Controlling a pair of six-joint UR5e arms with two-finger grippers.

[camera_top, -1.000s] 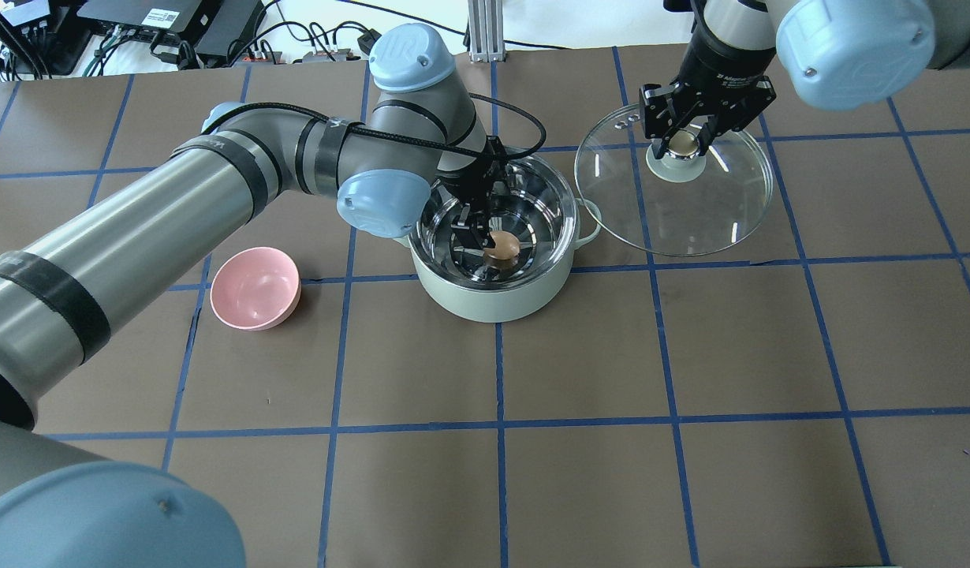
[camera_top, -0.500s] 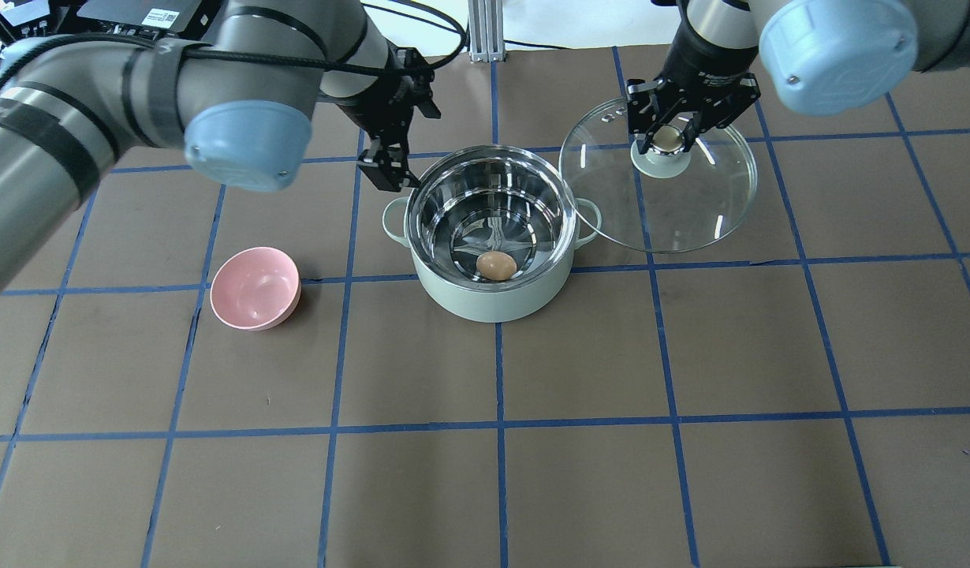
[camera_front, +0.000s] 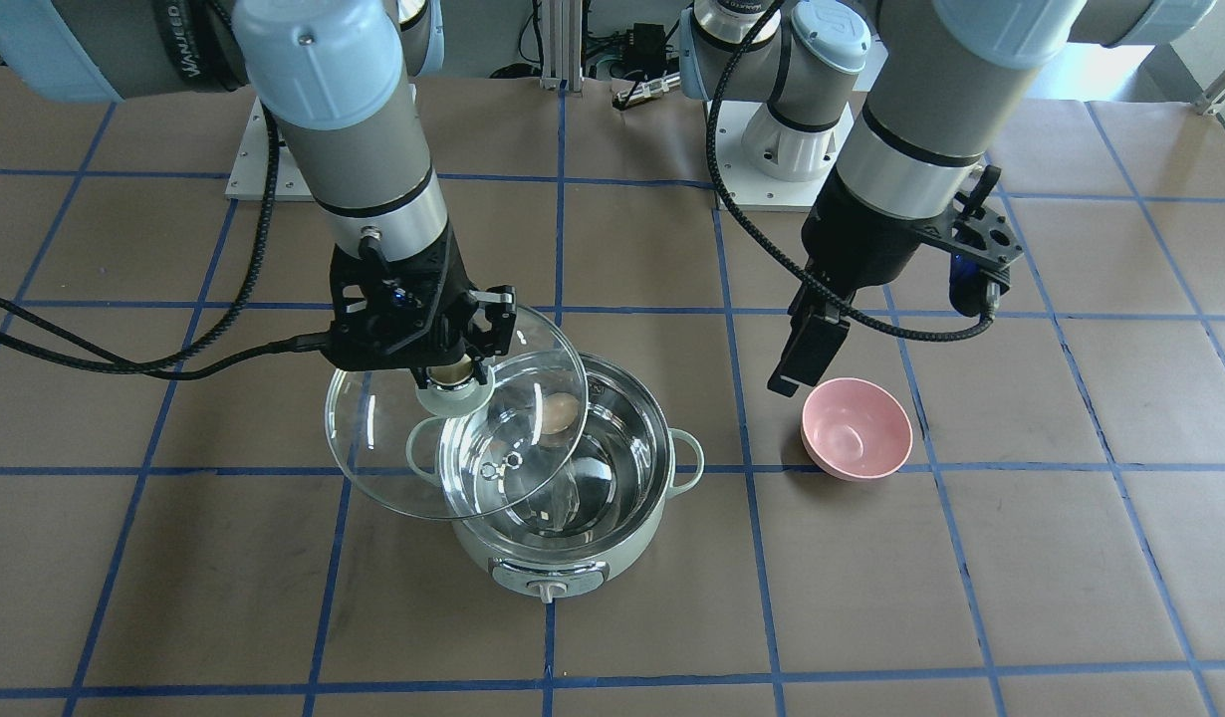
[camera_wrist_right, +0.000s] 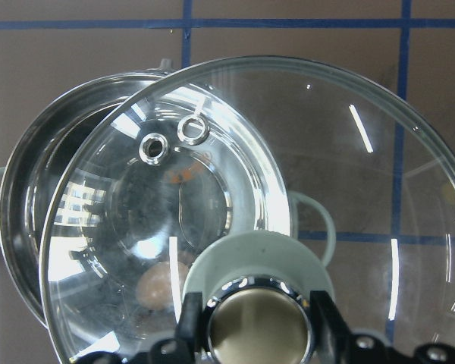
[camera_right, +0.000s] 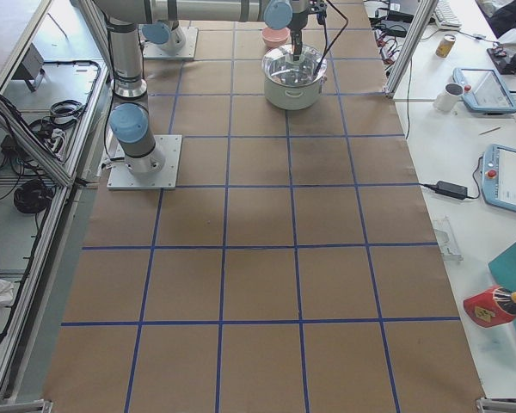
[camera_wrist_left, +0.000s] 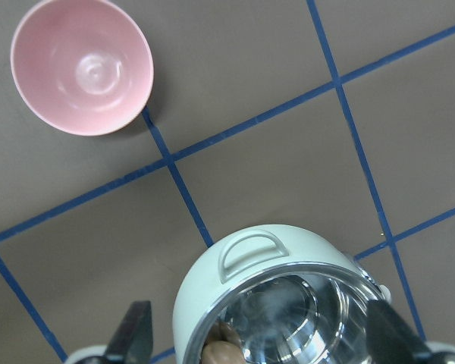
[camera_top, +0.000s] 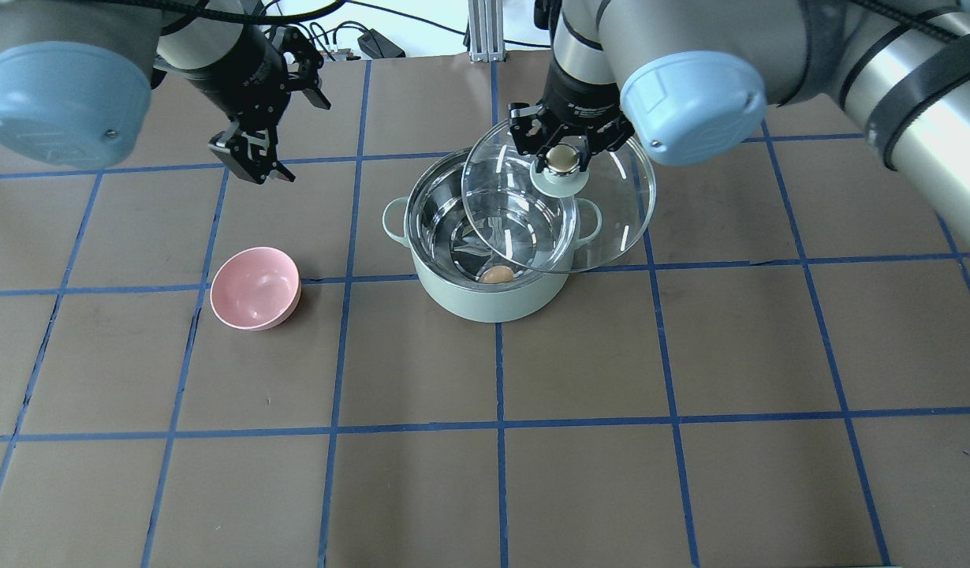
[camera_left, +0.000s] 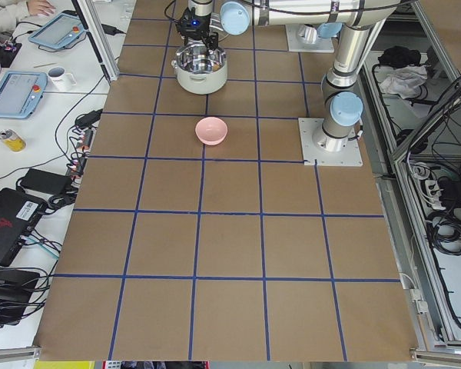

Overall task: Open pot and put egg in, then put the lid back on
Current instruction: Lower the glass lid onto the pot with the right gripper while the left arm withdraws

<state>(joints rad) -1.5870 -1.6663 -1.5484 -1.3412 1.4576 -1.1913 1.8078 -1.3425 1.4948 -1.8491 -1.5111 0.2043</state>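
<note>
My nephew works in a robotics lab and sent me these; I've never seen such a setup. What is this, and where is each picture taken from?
Two robot arms with two-finger grippers work at a table. Two cameras look down from behind and in front of the robot, two from the table's ends, one from each wrist. On the table stand a green pot with an egg inside and an empty pink bowl. The right gripper holds the glass lid by its knob, partly over the pot, not yet seated. The left gripper hangs open, empty.
</note>
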